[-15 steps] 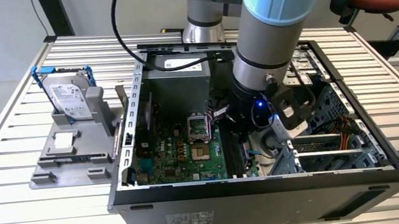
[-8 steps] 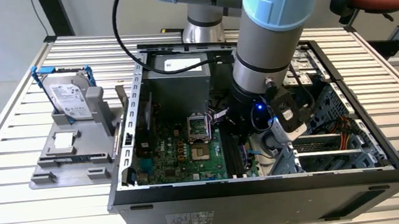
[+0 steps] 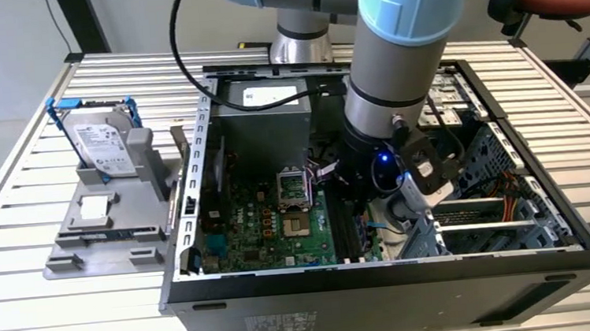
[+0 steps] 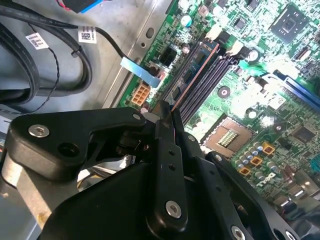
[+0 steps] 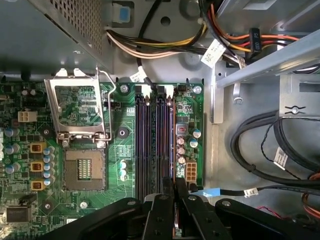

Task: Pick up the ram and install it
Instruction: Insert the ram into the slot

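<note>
Here, tool (image 4: 167,120): clenched on the ram (image 4: 192,75), the two fingers pressed against the stick's near end, seen in both wrist views.
Ram: a thin dark stick standing on edge, its lower edge in or just over the slots (image 5: 155,145); whether it is fully seated cannot be told.
Ram's long axis: runs along the slots, straight away from the tool toward the board's far edge where the slot latches sit.
Which slot: in the first wrist view the ram (image 5: 173,150) lines up with the slot on the outer side of the bank, nearest the board edge with the small white connector (image 5: 191,171).
Direction from tool: the ram lies directly below and ahead of the fingers (image 5: 161,220), not off to a side.
Board: the motherboard (image 5: 75,150) lies flat on the case floor; the CPU socket (image 5: 82,167) is beside the slots, on the inner side.
Case: the open case (image 3: 388,273) lies on the slatted worktop (image 3: 32,313), near its middle.
Arm: reaches down into the case from above in the exterior view, tool (image 3: 366,199) low over the board.
Not involved: the hard drive (image 3: 104,145) in its holder, on the worktop at the exterior view's left, well apart from the tool.
</note>
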Motion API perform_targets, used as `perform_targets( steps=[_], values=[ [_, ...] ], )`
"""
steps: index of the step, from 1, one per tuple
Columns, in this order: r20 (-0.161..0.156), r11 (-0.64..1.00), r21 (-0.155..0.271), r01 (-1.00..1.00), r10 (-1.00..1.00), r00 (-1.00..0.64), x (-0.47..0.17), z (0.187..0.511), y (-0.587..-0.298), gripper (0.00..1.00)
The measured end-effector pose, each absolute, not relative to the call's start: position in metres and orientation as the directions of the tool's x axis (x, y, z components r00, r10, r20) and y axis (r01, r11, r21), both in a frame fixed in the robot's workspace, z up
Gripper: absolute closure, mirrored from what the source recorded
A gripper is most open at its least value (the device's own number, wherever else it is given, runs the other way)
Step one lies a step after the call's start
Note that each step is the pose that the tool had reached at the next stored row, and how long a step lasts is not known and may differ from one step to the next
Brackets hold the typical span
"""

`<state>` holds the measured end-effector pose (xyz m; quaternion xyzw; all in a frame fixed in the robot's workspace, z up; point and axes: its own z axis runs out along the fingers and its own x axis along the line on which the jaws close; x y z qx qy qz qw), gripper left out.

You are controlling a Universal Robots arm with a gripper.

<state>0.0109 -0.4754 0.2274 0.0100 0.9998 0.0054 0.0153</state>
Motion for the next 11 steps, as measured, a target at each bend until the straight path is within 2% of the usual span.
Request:
perform_targets(
  steps=[11],
  values=[
    [-0.031,1.0,0.008,0.02,0.02,-0.999,0.0109,0.2249,-0.4742,1.0]
  ],
)
